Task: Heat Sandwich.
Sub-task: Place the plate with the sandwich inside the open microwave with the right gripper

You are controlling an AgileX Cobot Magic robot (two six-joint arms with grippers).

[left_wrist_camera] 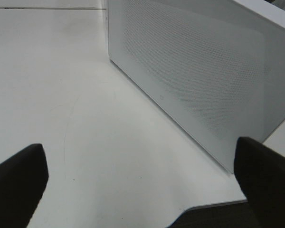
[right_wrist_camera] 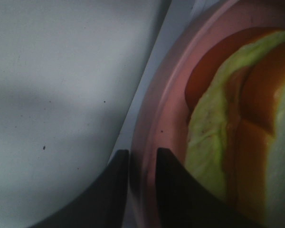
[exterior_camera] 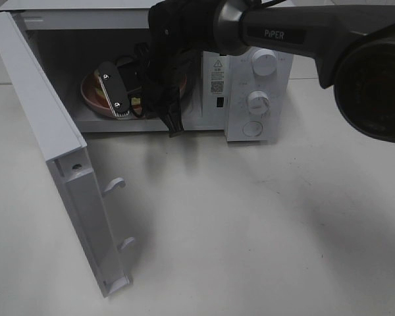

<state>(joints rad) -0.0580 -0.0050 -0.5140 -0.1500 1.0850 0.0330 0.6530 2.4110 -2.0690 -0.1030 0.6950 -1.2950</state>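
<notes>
The sandwich (right_wrist_camera: pixel 237 128), pale bread with green and reddish layers, lies on a round pink plate (right_wrist_camera: pixel 166 109) inside the open white microwave (exterior_camera: pixel 214 99). My right arm reaches into the cavity. My right gripper (right_wrist_camera: pixel 142 161) has one finger on each side of the plate's near rim with a narrow gap; whether it still pinches the rim is unclear. In the high view the arm hides most of the plate (exterior_camera: pixel 92 92), and the sandwich cannot be made out there. My left gripper (left_wrist_camera: pixel 142 190) is open and empty, low over the table beside the door's perforated outer face (left_wrist_camera: pixel 199 80).
The microwave door (exterior_camera: pixel 59 151) swings far out to the front left, with two latch hooks (exterior_camera: pixel 115 185) on its inner edge. Two knobs (exterior_camera: pixel 263 64) and a round button (exterior_camera: pixel 252 129) sit on the panel at the right. White tabletop (exterior_camera: pixel 263 230) lies in front.
</notes>
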